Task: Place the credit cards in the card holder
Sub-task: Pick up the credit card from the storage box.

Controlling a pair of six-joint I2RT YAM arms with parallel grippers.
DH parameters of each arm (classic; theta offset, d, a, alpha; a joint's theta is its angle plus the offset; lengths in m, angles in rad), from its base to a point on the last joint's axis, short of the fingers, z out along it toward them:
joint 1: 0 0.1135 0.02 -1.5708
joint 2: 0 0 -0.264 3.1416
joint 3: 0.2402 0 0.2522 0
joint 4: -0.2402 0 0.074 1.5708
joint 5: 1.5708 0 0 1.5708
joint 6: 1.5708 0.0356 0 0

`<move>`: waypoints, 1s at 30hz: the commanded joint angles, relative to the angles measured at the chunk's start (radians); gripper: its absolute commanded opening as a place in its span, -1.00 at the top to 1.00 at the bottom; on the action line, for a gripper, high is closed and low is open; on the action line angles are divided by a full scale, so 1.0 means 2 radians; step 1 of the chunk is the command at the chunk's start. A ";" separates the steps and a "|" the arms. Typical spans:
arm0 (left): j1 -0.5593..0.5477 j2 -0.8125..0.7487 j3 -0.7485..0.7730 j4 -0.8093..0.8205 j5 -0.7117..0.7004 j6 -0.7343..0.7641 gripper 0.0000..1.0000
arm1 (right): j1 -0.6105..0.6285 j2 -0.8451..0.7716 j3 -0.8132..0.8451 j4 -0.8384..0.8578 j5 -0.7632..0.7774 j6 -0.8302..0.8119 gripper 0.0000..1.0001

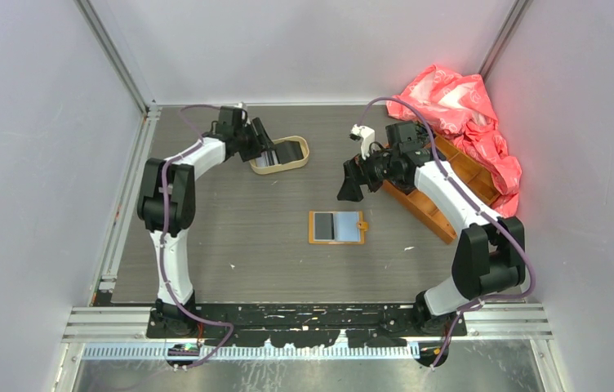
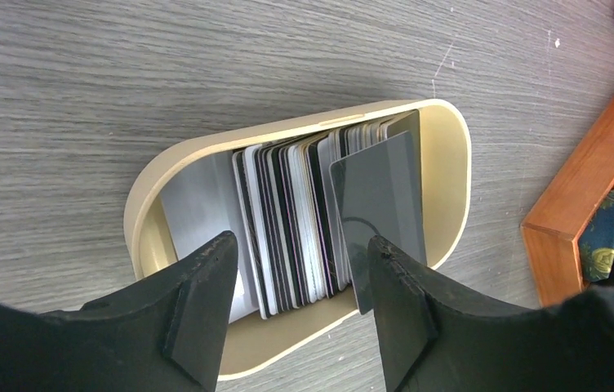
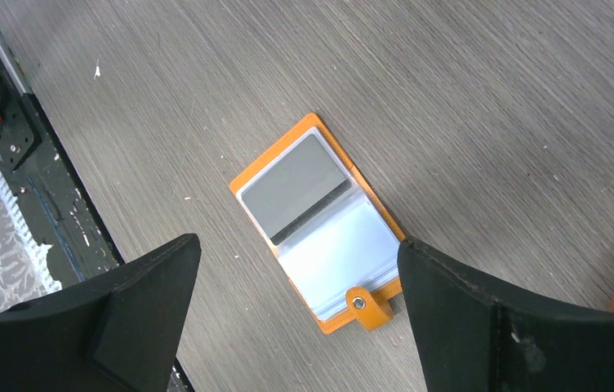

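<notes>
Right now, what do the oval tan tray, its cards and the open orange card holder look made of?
Oval tan tray: matte plastic or painted wood; smooth, even rim, no grain. Thin rectangular cards standing in it: probably plastic; stiff, faint sheen. Open orange folding card holder: leather-like cover, clear plastic sleeves; light reflects off them.

Desk (image 1: 230, 237): grey wood-grain surface, filling the centre of the frame. Walls (image 1: 34, 163): plain pale lilac panels at left, rear and right. Aluminium posts (image 1: 112, 53) stand at both rear corners. Aluminium rails (image 1: 108, 322) run along the lower edge and up the left side. Lighting: even and soft, with a pink tint on the right wall, upper right of the frame.
</notes>
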 commanded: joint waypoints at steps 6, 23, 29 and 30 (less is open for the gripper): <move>-0.003 0.024 0.044 -0.019 -0.040 -0.017 -0.22 | 0.003 0.006 0.019 0.006 -0.018 -0.006 -0.90; -0.005 0.040 0.033 0.051 0.043 -0.083 -0.19 | 0.004 0.008 0.019 0.003 -0.017 -0.010 -0.89; -0.002 0.013 -0.011 0.145 0.077 -0.130 -0.10 | 0.004 0.008 0.020 0.002 -0.019 -0.010 -0.89; -0.002 0.011 -0.016 0.159 0.081 -0.138 -0.08 | 0.004 0.008 0.020 0.001 -0.019 -0.011 -0.89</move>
